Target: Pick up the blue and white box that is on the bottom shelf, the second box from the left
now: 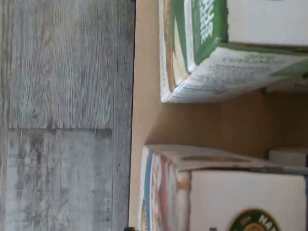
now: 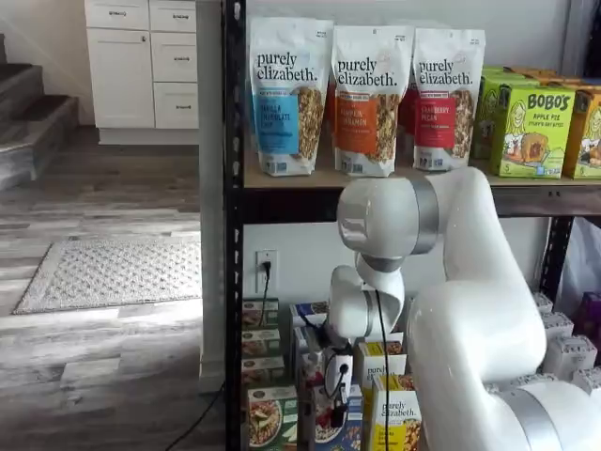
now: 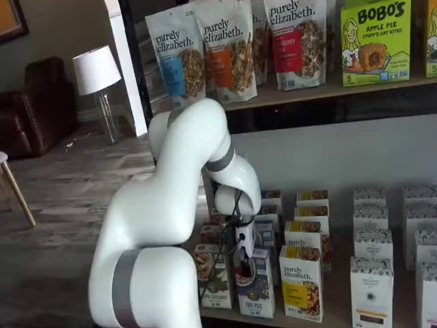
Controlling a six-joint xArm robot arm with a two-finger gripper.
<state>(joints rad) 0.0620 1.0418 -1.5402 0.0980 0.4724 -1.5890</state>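
bottom shelf (image 3: 341, 311), grocery rack: hand (image 3: 244, 263) spread apart, just above blue and white box (image 3: 256, 294); box not yet gripped, lift pending.

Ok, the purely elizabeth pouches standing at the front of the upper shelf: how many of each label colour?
White stand-up pouch with a blue label: 1
White stand-up pouch with an orange label: 1
White stand-up pouch with a red label: 1
Total: 3
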